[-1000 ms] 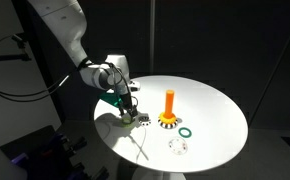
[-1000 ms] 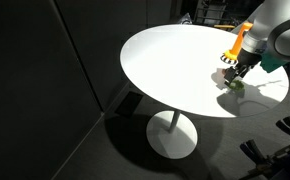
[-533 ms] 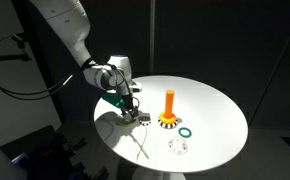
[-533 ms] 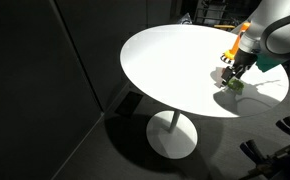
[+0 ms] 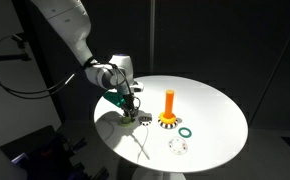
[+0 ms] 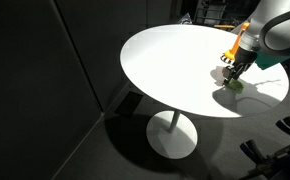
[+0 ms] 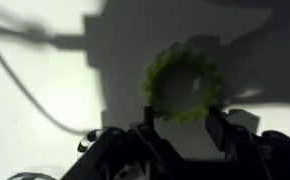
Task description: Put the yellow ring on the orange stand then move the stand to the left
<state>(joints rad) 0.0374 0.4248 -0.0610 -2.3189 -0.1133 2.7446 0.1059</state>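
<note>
One second brings almost no movement: the gripper [image 5: 134, 114] sits low over the white table [image 5: 210, 110], edging only slightly, fingers [image 7: 221, 128] at the yellow ring [image 7: 155, 85], though whether they touch it cannot be told. The ring lies flat, apart from the orange stand [image 5: 169, 103]; the pickup looks imminent

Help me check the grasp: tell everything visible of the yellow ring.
The yellow ring is a thin, pale yellow-green hoop with a toothed outer edge, plastic by its look. It lies flat on the white table, in the arm's shadow, apart from the orange stand. The gripper is over it, one finger at either side of its near edge; whether they touch it cannot be told. Nothing else touches it.
</note>
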